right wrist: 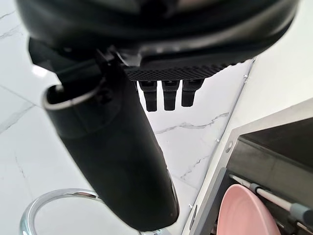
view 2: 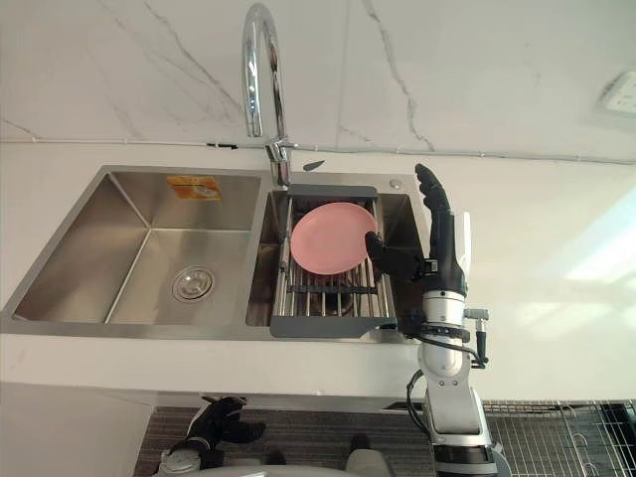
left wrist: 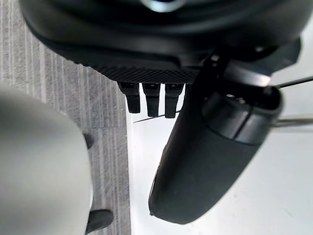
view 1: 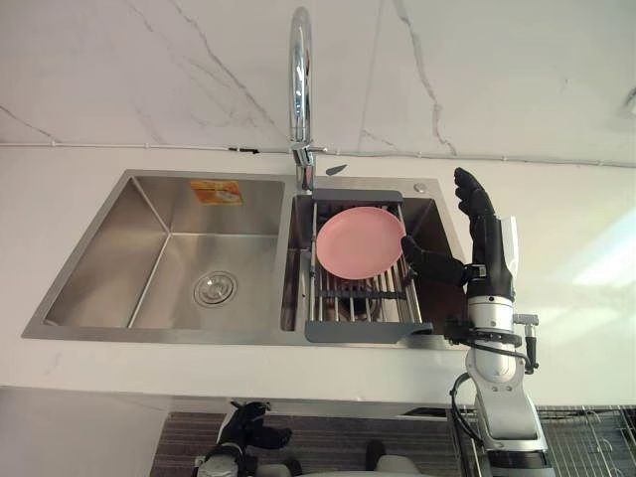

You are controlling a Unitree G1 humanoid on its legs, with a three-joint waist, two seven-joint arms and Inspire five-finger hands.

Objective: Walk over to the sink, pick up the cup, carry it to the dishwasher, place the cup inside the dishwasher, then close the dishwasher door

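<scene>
The right hand (view 1: 487,248) is black, with segmented fingers, a smooth rounded thumb and a white panel (view 1: 511,243) along its side. It sits on a silver-grey forearm (view 1: 502,402) looped by a thin black cable (view 1: 459,393). The left hand (view 1: 248,429) is equally dark, its palm edge finely knurled.

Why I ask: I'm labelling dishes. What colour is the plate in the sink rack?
The plate is plain pink; it shows best in the left eye view.
</scene>
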